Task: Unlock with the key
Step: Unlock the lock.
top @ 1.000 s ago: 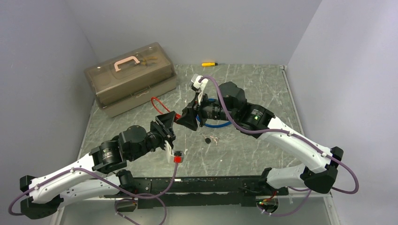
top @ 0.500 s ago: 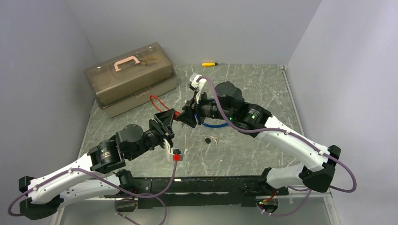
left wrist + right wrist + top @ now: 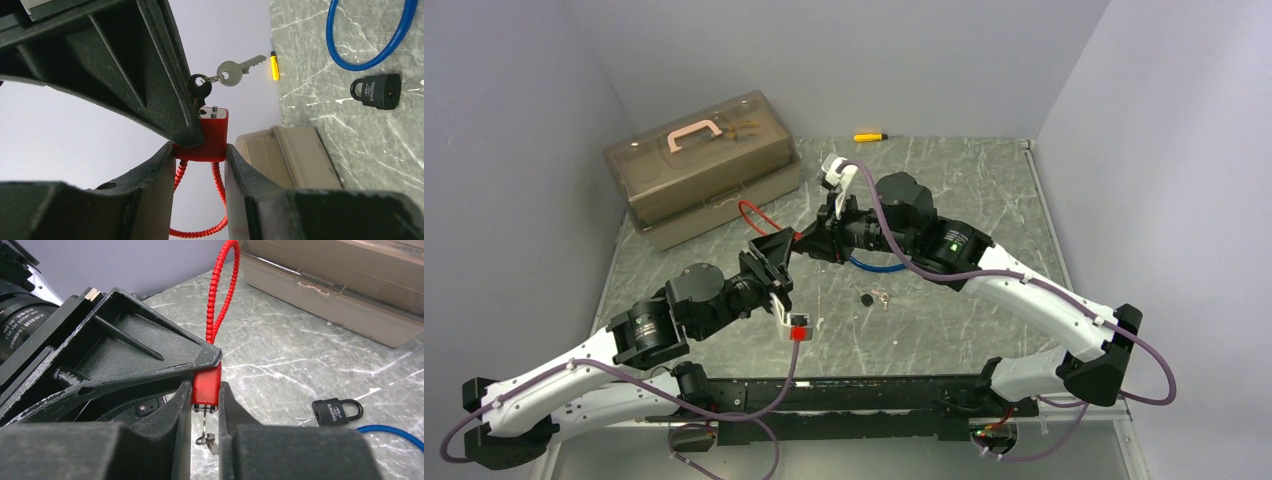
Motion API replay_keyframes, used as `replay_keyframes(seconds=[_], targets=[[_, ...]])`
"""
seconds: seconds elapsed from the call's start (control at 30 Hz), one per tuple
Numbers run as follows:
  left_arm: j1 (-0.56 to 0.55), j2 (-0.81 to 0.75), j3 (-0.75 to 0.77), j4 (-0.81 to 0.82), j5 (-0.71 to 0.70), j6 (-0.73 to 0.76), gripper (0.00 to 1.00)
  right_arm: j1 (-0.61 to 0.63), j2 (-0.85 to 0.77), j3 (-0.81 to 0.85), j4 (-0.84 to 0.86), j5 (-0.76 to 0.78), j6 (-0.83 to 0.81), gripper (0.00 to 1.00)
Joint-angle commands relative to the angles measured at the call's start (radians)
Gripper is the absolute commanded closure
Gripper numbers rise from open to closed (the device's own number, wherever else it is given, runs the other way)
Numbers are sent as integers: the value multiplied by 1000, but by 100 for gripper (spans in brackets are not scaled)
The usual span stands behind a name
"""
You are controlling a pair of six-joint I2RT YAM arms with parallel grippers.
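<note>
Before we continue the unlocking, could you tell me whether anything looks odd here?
Yes: the left gripper and the right gripper both clamp the red cable lock, while the inserted key appears ungripped, so nothing can turn it.

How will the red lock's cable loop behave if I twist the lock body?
Probably springy, not limp: the cable loop holds an arch by itself above the lock body. Likely light, being thin. The silver key hangs loose on its ring, so it may swing.
</note>
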Motion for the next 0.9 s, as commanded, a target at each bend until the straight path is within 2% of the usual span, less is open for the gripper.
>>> replay_keyframes(seconds=[0.0,0.07,0.17,0.2,0.3,0.33,0.43,0.5,0.73,0.87], targets=[[-1,-4,67,50,40,-43,92,-1,-15,-9,102,-8,-17,94],[1,-2,84,25,45,-96,77,-2,-30,-33,105,-16,-27,100],[17,10,124,-37,72,-170,63,-4,-57,-59,98,-34,-48,100],[24,15,142,-56,86,-205,55,-4,-63,-63,88,-42,-58,100],[51,36,218,-166,156,-343,7,-4,-76,-66,37,-55,-92,100],[61,48,254,-232,186,-412,1,-3,-80,-66,14,-62,-105,100],[84,94,368,-368,238,-551,0,-3,-94,-59,-29,-78,-147,100],[108,111,422,-448,324,-624,1,-4,-97,-48,-53,-95,-170,100],[194,168,461,-641,557,-728,1,-1,-79,20,-130,-205,-224,100],[274,232,525,-676,651,-765,1,11,-53,62,-177,-228,-255,100]])
